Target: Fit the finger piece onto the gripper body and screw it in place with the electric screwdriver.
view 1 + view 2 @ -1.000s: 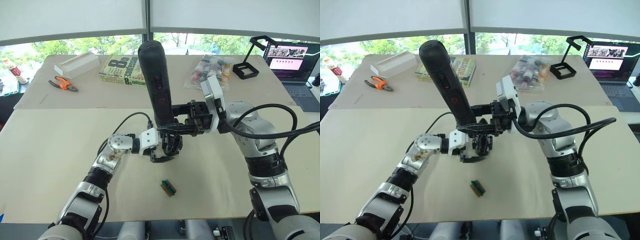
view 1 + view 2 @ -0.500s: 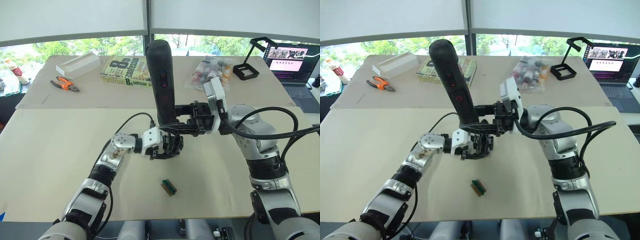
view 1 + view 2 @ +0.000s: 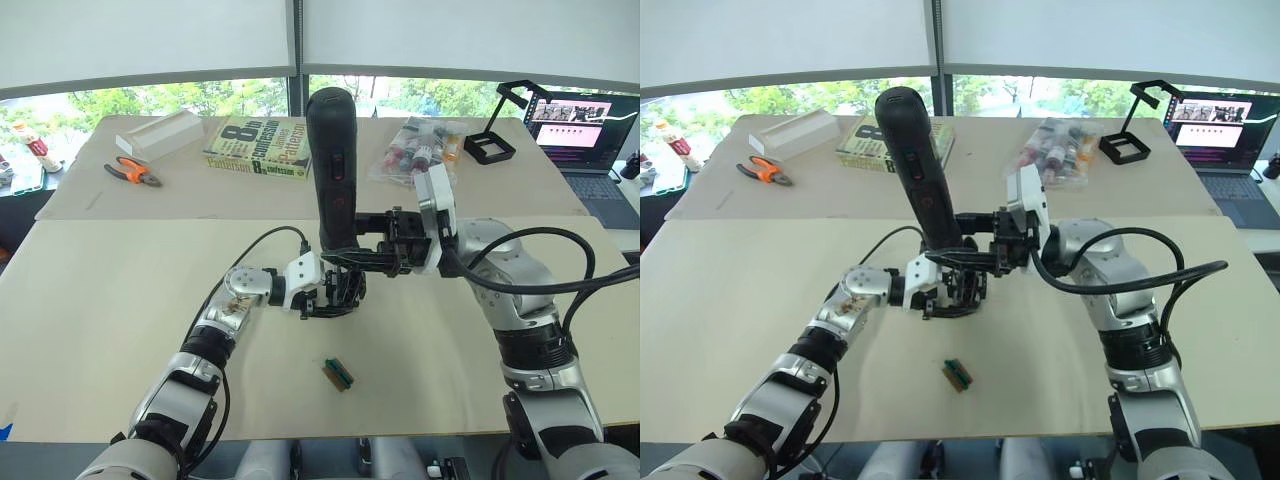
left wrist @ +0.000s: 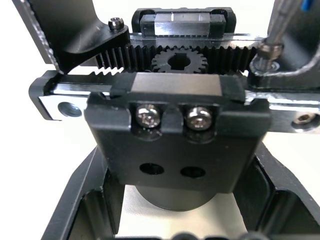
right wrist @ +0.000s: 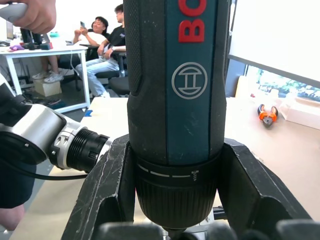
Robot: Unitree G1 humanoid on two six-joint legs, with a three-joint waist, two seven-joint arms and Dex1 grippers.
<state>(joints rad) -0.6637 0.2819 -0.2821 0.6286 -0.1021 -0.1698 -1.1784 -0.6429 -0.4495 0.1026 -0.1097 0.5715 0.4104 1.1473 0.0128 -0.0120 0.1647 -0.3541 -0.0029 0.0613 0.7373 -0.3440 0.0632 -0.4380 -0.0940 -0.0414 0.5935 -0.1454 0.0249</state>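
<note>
Spreading across both eye views, the pale bench (image 3: 90,300) carries everything, with a book (image 3: 257,148), orange-handled pliers (image 3: 131,171), a white box (image 3: 158,131) and a bag of small bottles (image 3: 413,150) along its far side and a laptop (image 3: 590,125) at the far right. Next in size, the electric screwdriver (image 3: 333,170) stands nearly upright over mid-bench, a thick, rigid, top-heavy tool; the right gripper (image 5: 172,200) is closed around its lower collar, which looks the sensible place to hold it, since a grip low on the barrel keeps the bit steady while the smooth casing might slip if clasped higher. Its metal bit (image 4: 275,25) comes down to a screw head (image 4: 264,51) at one corner of the gripper body (image 4: 175,130), so the driving step seems to be in hand. The gripper body sits just above the bench in the left gripper (image 3: 322,300), whose fingers are clamped on its round base; it is hard plastic with exposed rack teeth and a small gear, stiff but likely easy to crack or skew, so it is best held by the base as it is now and pressed gently. Whether the finger piece is the part under the bit I cannot tell. Smallest, a little green block (image 3: 337,374) lies loose on the bench nearer the robot, apart from both grippers.
</note>
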